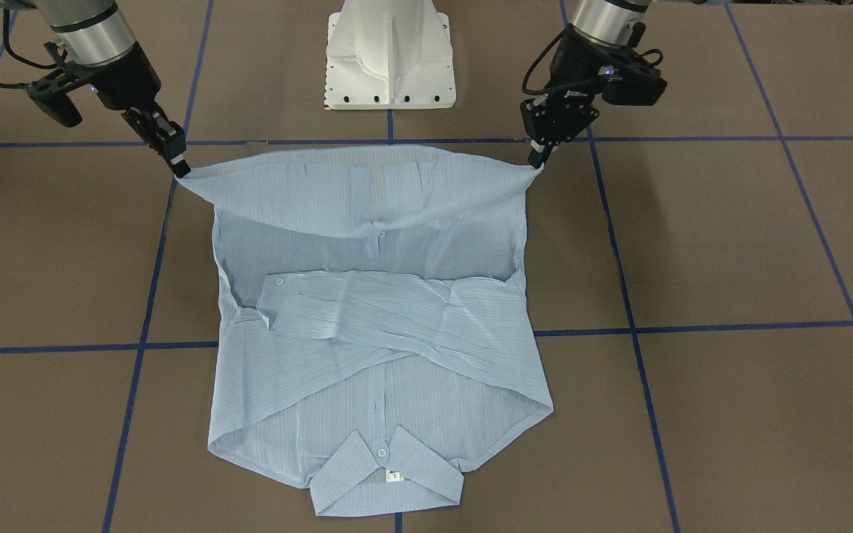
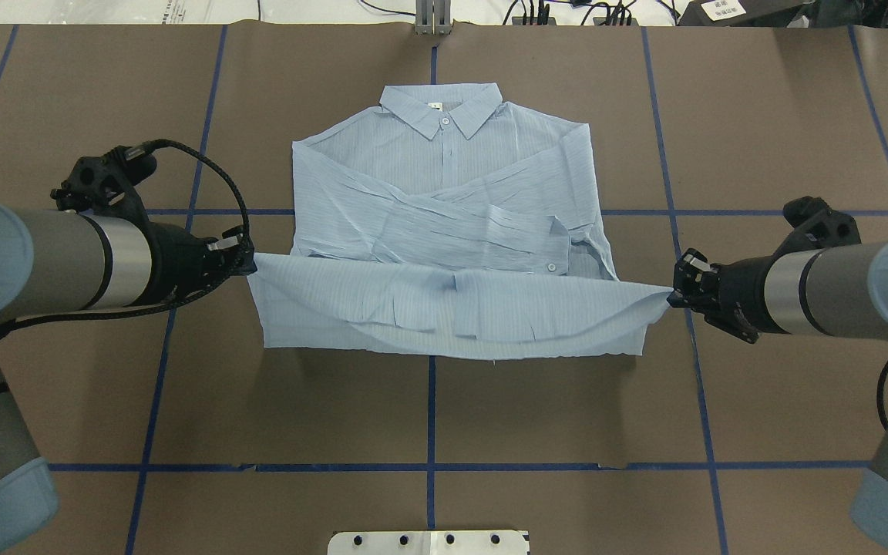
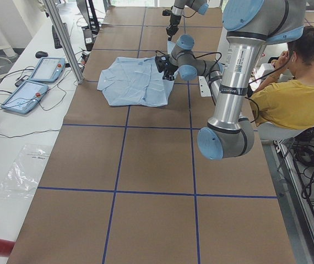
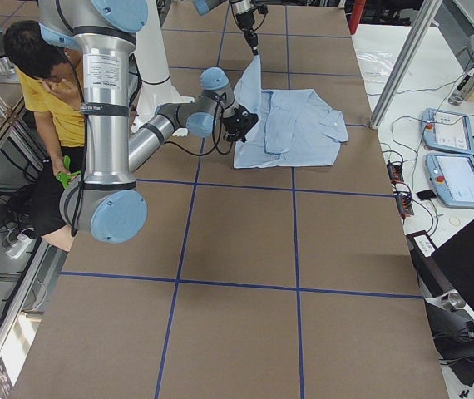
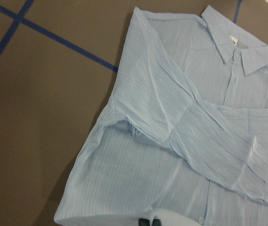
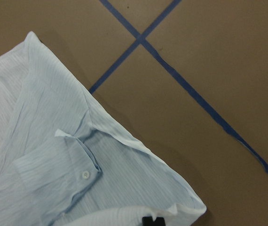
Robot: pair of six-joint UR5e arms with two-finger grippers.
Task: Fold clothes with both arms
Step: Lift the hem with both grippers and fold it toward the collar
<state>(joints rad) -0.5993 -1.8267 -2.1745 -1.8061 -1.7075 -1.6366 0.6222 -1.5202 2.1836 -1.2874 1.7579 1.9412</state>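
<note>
The left gripper [image 2: 248, 259] and right gripper [image 2: 672, 296] each clamp a hem corner of the thin, wrinkled, faintly striped shirt [image 2: 444, 200].

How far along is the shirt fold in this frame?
Done: the shirt lies front up with both sleeves folded across the chest. In hand: the left gripper and right gripper each pinch a bottom corner, the hem lifted off the table. Left: likely carrying the hem toward the collar and releasing.

Pale-blue faintly striped shirt [image 1: 382, 355]; brown table [image 1: 730, 244], blue tape grid [image 1: 693, 328]
</note>
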